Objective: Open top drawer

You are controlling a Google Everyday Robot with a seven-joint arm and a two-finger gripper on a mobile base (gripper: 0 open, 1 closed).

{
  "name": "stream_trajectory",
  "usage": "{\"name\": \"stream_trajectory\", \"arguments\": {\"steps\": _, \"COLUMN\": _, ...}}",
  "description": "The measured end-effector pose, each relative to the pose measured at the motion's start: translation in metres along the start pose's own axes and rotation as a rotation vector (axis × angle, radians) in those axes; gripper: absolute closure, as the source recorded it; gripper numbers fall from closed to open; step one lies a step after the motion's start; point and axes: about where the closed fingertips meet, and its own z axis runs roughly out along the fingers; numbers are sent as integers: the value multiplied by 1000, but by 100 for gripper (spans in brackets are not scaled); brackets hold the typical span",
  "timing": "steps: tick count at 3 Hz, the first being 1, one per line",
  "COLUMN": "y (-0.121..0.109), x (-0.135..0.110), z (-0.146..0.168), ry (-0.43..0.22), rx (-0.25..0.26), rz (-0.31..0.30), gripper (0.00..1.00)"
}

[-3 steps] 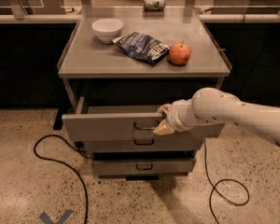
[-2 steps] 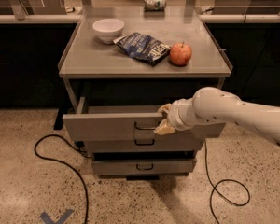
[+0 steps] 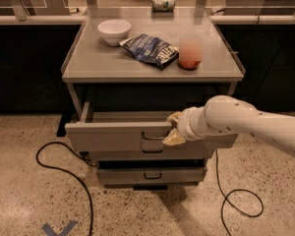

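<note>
The top drawer [image 3: 113, 137] is partway out in the middle of the frame, below the tabletop [image 3: 88, 68]. The way to finish looks like a straight, level pull toward the bottom of the frame, with no twist, so it doesn't bind. The pincer [image 3: 172, 129] sits centre frame against the drawer front, just right of the small dark handle [image 3: 152, 135], though I can't tell from here whether it's clamped on.

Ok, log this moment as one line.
top drawer: partly open | hand: at drawer front, beside handle | lower drawers: closed
</note>
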Motion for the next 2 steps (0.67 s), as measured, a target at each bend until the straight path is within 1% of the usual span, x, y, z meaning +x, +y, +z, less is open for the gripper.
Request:
{"name": "stream_trajectory", "arguments": {"steps": 1, "y": 13, "x": 4, "z": -4, "ry": -2, "rx": 7, "rz": -1, "gripper": 100}}
{"name": "stream_trajectory", "arguments": {"steps": 2, "y": 13, "x": 2, "z": -7, "ry": -2, "rx": 7, "rz": -1, "gripper": 100}}
